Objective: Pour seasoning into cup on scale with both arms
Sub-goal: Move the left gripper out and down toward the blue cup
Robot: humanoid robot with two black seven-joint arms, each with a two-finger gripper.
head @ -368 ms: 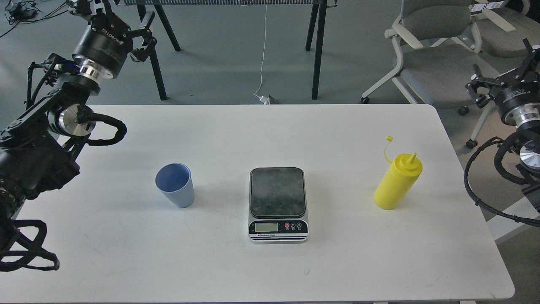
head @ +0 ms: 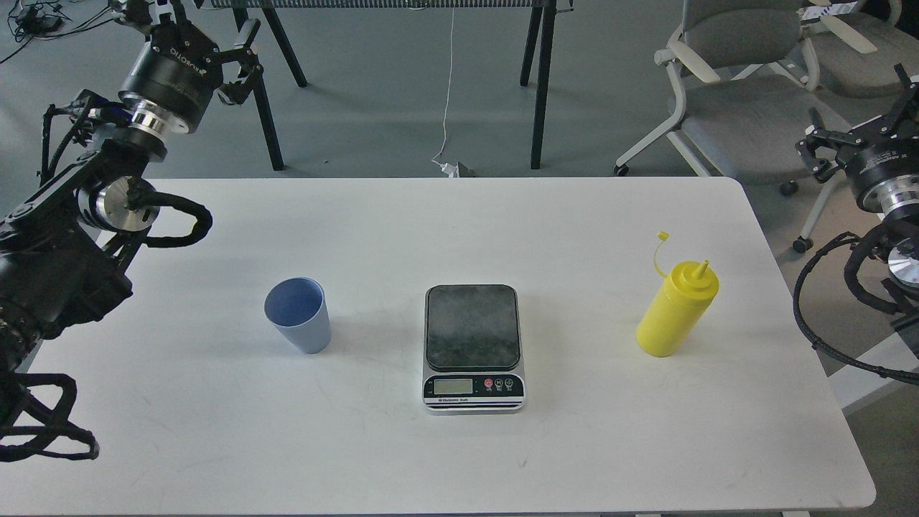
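Head view, left arm [head: 108,194] raised, right arm [head: 887,208] beside table [head: 459,459], both jaws spread

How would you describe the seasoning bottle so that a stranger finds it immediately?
On the white table, look right of the kitchen scale in the middle. There stands the yellow squeeze bottle, alone near the right edge. Unlike the blue cup, it has a pointed nozzle and a tethered cap.

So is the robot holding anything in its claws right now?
No, nothing. The left gripper and right gripper are both up in the air, empty. The cup and yellow bottle stand untouched on the table.
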